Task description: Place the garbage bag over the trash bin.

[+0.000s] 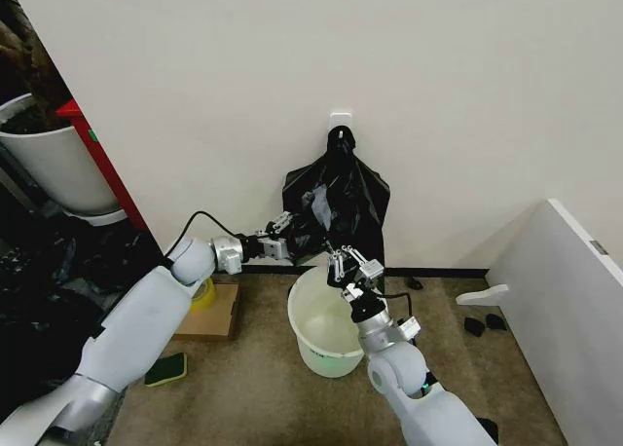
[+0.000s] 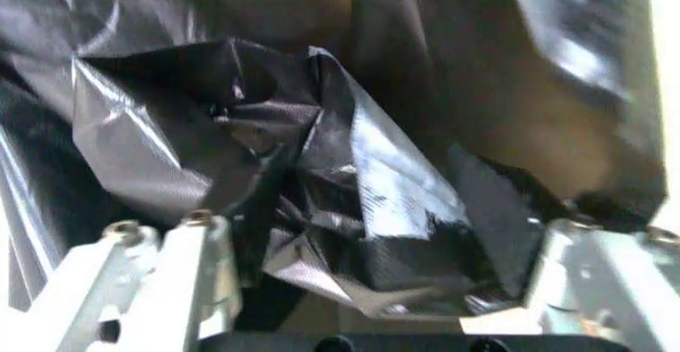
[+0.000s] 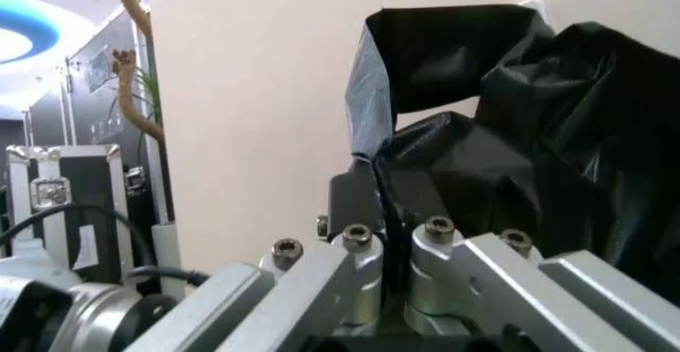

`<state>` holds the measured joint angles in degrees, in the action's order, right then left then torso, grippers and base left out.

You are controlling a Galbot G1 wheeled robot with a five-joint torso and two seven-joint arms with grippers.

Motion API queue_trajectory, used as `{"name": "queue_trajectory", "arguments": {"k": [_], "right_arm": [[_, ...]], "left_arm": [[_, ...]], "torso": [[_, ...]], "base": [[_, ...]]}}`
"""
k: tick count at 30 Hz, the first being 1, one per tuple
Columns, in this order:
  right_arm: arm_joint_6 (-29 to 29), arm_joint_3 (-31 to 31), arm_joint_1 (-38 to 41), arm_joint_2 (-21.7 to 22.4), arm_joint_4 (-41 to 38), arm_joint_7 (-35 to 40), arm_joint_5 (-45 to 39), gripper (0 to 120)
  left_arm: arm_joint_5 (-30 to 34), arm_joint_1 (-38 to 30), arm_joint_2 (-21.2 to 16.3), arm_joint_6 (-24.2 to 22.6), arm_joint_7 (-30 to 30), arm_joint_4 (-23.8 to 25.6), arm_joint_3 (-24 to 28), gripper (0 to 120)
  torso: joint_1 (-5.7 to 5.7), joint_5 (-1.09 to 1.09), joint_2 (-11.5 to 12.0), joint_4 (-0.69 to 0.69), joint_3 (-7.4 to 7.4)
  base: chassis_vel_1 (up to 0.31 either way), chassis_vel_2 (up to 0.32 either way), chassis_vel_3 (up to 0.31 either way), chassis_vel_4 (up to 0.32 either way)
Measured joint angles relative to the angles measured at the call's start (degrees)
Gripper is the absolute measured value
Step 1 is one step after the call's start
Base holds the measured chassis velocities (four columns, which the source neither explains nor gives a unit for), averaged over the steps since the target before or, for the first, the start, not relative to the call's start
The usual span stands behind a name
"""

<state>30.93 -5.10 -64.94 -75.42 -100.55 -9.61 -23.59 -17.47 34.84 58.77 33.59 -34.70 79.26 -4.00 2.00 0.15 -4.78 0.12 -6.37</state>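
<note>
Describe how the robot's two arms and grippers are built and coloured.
Both arms have smooth white shells with silver metal wrist joints. A black cable loops from the left arm toward its wrist. The left gripper and right gripper have black bodies and silver-grey metal fingers held by hex-socket screws.

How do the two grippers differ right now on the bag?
The left gripper reaches in from the side with fingers spread wide around a crumpled fold of the garbage bag; the right gripper points upward above the trash bin, fingers closed on a thin bag edge. Both are at the bag's lower part, by the wall.
</note>
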Motion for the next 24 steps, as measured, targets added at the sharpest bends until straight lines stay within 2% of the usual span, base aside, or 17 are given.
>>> {"name": "queue_trajectory", "arguments": {"k": [6,7,10,11,13,14,16,17,20,21,24], "right_arm": [[0.02,-0.60,0.12,0.08,0.06,0.20,-1.41,0],[0.02,-0.60,0.12,0.08,0.06,0.20,-1.41,0],[0.43,-0.79,-0.16,0.09,0.32,0.23,-3.07,0],[0.43,-0.79,-0.16,0.09,0.32,0.23,-3.07,0],[0.64,-0.92,-0.27,0.11,0.99,0.38,-3.88,0],[0.64,-0.92,-0.27,0.11,0.99,0.38,-3.88,0],[0.91,-1.07,-0.28,0.13,2.26,0.62,-4.36,0],[0.91,-1.07,-0.28,0.13,2.26,0.62,-4.36,0],[1.10,-0.97,-0.22,0.19,3.45,1.79,-5.37,0],[1.10,-0.97,-0.22,0.19,3.45,1.79,-5.37,0],[0.55,-0.09,-0.59,0.61,2.15,5.74,-7.63,0]], "left_arm": [[3.02,1.48,-0.49,-4.24,0.74,0.42,-0.88,35],[3.02,1.48,-0.49,-4.24,0.74,0.42,-0.88,35],[10.04,3.01,-1.10,-8.28,2.36,0.90,-0.98,20],[10.04,3.01,-1.10,-8.28,2.36,0.90,-0.98,20],[16.21,4.44,-1.51,-10.30,4.42,1.91,-1.00,10],[16.21,4.44,-1.51,-10.30,4.42,1.91,-1.00,10],[25.17,6.62,-1.75,-11.97,7.20,3.78,-0.83,0],[25.17,6.62,-1.75,-11.97,7.20,3.78,-0.83,0],[42.12,11.34,-0.97,-12.63,12.79,8.11,-0.86,0],[42.12,11.34,-0.97,-12.63,12.79,8.11,-0.86,0],[54.38,16.27,1.37,-12.49,16.54,13.93,-2.38,0]], "torso": [[0.00,0.00,0.00,0.00,0.00],[0.00,0.00,0.00,0.00,0.00],[0.00,0.00,0.00,0.01,0.00],[0.00,0.00,0.00,0.01,0.00],[0.00,0.00,0.00,0.01,0.00],[0.00,0.00,0.00,0.01,0.00],[0.00,-0.01,0.00,0.01,0.00],[0.00,-0.01,0.00,0.01,0.00],[0.00,-0.01,0.00,0.01,0.00],[0.00,-0.01,0.00,0.01,0.00],[0.00,0.00,0.00,0.00,0.00]], "base": [[0.000,0.000,0.000,0.000],[0.000,0.000,0.000,0.000],[0.000,0.000,0.000,0.000],[0.000,0.000,0.000,0.000],[0.000,0.000,0.000,0.000],[0.000,0.000,0.000,0.000],[0.000,0.000,0.000,0.000],[0.000,0.000,0.000,0.000],[0.000,0.000,0.000,0.000],[0.000,0.000,0.000,0.000],[0.000,0.000,0.000,0.000]]}}
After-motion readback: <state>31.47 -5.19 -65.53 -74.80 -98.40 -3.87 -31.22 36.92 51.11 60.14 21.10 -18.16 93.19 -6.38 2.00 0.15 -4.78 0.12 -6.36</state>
